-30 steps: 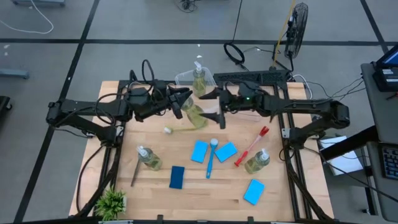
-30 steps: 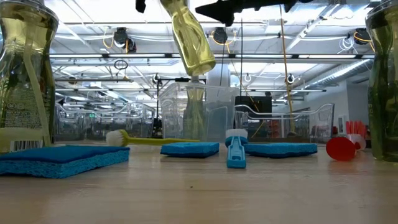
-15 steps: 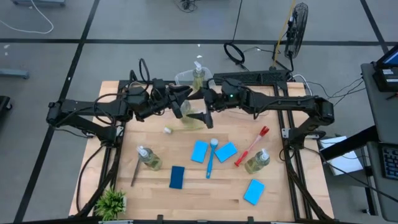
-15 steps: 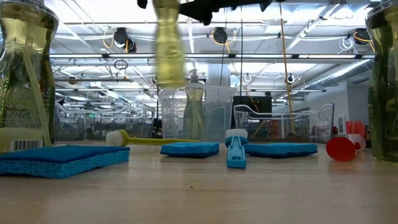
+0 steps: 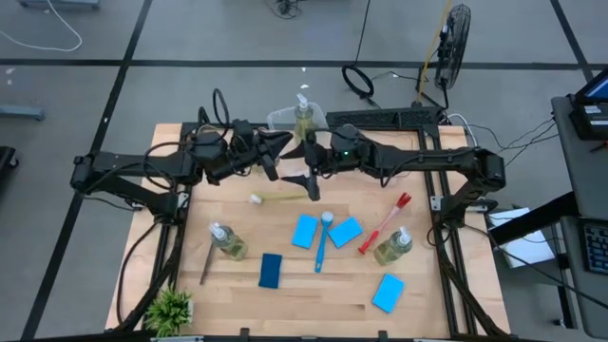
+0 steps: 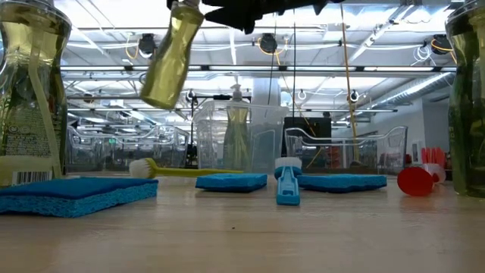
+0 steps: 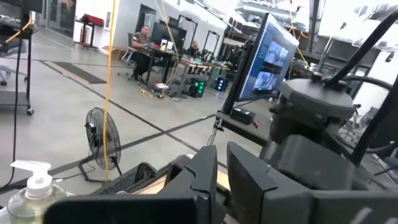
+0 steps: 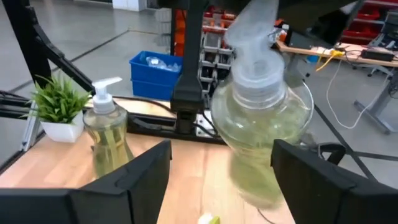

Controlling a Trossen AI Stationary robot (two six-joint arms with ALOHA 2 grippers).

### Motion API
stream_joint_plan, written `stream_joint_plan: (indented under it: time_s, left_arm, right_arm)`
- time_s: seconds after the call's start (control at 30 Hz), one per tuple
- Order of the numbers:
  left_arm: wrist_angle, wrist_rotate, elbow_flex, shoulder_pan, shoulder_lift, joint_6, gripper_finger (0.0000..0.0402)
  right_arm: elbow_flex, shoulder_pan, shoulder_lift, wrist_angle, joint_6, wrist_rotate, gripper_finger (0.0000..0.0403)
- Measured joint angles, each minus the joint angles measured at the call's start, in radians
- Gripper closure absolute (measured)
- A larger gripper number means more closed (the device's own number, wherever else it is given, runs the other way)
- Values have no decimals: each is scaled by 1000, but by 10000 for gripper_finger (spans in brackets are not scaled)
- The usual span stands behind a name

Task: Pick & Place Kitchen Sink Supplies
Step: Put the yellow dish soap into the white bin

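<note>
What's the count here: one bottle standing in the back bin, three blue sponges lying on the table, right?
Not three. The high view shows four blue sponges lying on the table. One bottle standing in the back bin is right.

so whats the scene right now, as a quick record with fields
held bottle: in the air above the table, tilted, hanging by its top
left gripper: fingers nearly together, apparently shut on the held bottle's top
right gripper: fingers open on either side of the held bottle, not gripping it
bin: back of the table, second bottle upright inside
standing bottles: front left, front right
sponges: four, flat on the table, e.g.
blue brush: flat between two sponges
plant: front left corner
</note>
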Motion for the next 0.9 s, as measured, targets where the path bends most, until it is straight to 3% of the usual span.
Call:
stream_joint_plan:
  time_s: [0.17, 0.5, 0.9]
  left_arm:
    - [37, 12, 0, 0, -1, 0, 366]
    - [122, 46, 0, 0, -1, 10, 367]
    - [184, 62, 0, -2, 10, 0, 367]
  right_arm:
    - [0, 0, -4, 3, -9, 11, 123]
    - [0, 0, 0, 14, -13, 182, 93]
    - [0, 14, 12, 153, -64, 133, 93]
